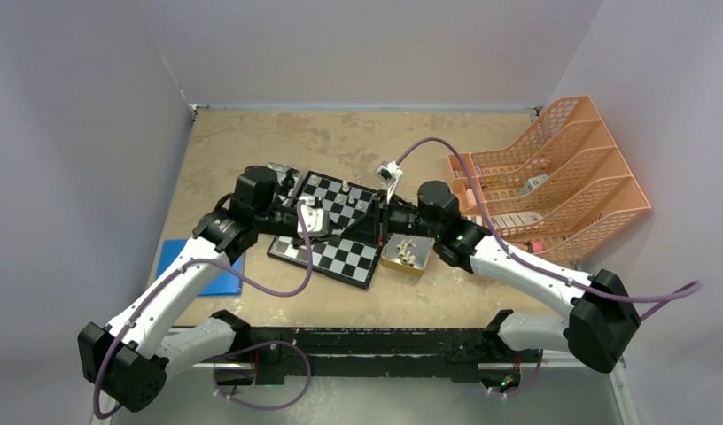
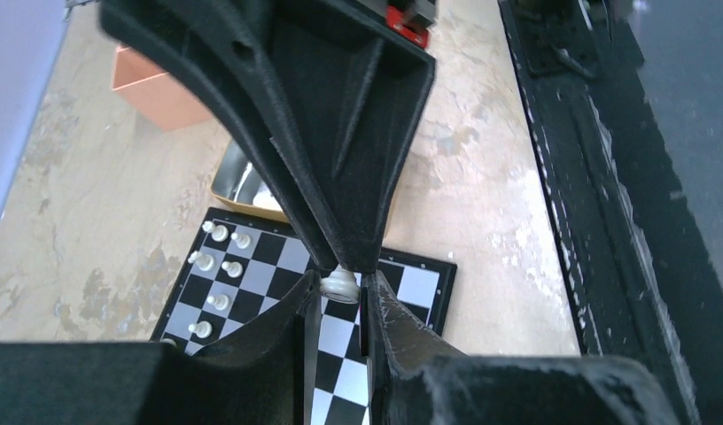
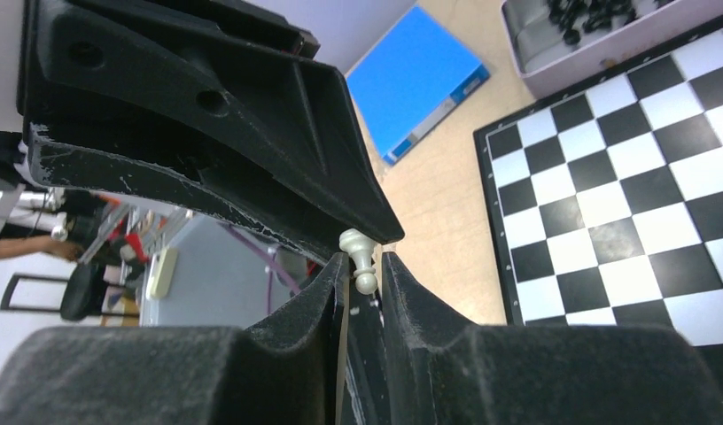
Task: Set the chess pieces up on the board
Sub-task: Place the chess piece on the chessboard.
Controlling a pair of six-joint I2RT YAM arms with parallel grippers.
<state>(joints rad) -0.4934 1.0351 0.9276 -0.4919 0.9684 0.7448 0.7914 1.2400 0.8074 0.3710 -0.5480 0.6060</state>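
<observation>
**Figure: White pawn gripped in mid-air above the chessboard**

The left gripper (image 2: 342,288) is clenched on a white pawn (image 2: 340,283), held between its matte black, wedge-shaped fingers above the board (image 1: 351,259). The right gripper (image 3: 365,259) meets it tip to tip. The pawn's head lies between that gripper's fingers, but whether they press it cannot be told. Several white pieces (image 2: 232,268) stand on squares near one board edge. A metal tray (image 1: 399,265) of white pieces lies just beside the board's right rim. A second tray (image 3: 540,42), holding black pieces, lies beside its far-left corner. Mottled tan tabletop (image 1: 252,142) shows beyond the far rim. Orange mesh racks (image 1: 562,168) stand at the right, and a flat blue folder (image 3: 420,80) lies at the left.
</observation>
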